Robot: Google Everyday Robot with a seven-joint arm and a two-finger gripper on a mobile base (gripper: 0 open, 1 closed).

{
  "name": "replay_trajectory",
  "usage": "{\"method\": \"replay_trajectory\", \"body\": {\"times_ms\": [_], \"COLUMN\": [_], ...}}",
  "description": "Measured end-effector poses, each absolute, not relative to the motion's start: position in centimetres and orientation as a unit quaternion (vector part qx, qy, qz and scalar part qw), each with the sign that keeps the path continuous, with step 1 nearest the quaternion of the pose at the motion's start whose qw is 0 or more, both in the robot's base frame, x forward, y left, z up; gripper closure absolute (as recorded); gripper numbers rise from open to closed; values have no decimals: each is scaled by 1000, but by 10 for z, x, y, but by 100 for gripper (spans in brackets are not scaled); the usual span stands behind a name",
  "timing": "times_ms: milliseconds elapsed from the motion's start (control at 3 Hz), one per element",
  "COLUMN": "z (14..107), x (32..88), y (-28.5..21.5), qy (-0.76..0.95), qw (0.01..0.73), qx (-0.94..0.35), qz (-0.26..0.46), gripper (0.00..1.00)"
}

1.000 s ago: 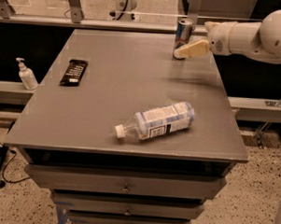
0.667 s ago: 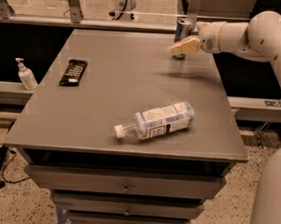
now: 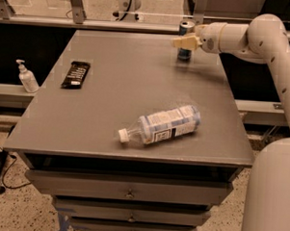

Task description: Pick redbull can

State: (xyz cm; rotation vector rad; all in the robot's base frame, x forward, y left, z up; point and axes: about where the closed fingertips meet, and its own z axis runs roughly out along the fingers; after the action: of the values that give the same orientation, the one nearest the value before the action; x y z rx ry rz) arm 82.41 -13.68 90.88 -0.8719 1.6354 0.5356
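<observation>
A slim redbull can stands upright near the far right corner of a grey table, its silver top and dark blue body showing above and below the robot's cream-coloured gripper. The gripper sits level with the can's middle and crosses in front of it, its tip ending just past the can's left side. It is about half open and closing, not yet clasping the can; whether it touches the metal cannot be told from this angle.

The white arm lies roughly level over the table's far right edge, wrist pointing left towards the can, then bends at a rounded elbow and slopes down out of view on the right.

Nearer the camera, a clear plastic bottle with a blue and white label lies on its side, its white cap pointing left, well apart from the can. A flat black remote rests by the table's left edge, and a small pump dispenser stands on a ledge beyond it
</observation>
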Motion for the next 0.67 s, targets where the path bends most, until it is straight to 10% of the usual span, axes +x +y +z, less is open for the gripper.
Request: {"method": "replay_trajectory", "body": {"times_ms": [667], "z": [944], "x": [809], "y": [-137], "qy": [676], "qw": [590], "qx": [-360], "qz": [256], "gripper": [87]}}
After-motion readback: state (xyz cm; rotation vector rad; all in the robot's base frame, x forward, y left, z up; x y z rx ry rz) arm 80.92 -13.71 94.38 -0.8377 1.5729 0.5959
